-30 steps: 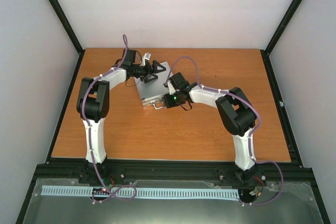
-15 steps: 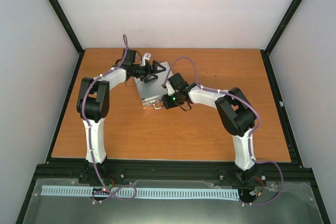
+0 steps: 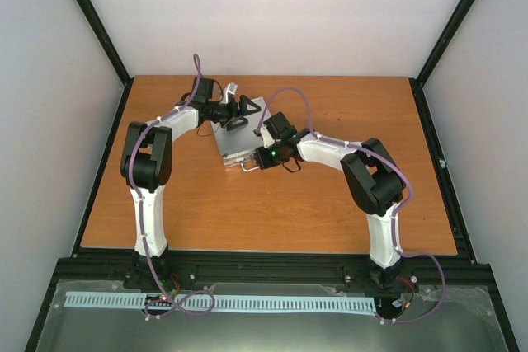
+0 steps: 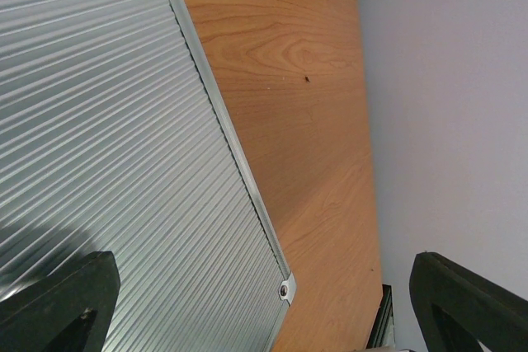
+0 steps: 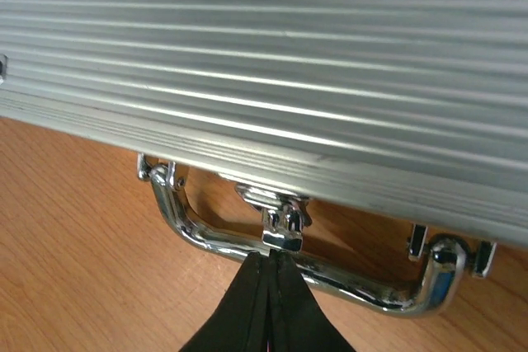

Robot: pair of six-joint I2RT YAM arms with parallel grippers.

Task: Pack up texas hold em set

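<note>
The silver ribbed case (image 3: 238, 143) of the texas hold em set lies closed on the table. My left gripper (image 3: 245, 111) hovers open over its far part; in the left wrist view the lid (image 4: 124, 138) fills the left, with one black finger (image 4: 62, 302) above it and the other finger (image 4: 470, 302) off to the right. My right gripper (image 5: 274, 263) is shut, its tips pressed against the chrome latch (image 5: 280, 222) at the case's near side, just over the chrome handle (image 5: 198, 232). Chips, cards and dice are out of view.
The wooden table (image 3: 330, 204) surrounds the case. White walls and a black frame (image 3: 433, 146) bound it on three sides. Both arms bend in toward the case from the near edge.
The right arm has shifted very slightly at the wrist; its tips stay at the latch. The left arm and the case have not moved.
</note>
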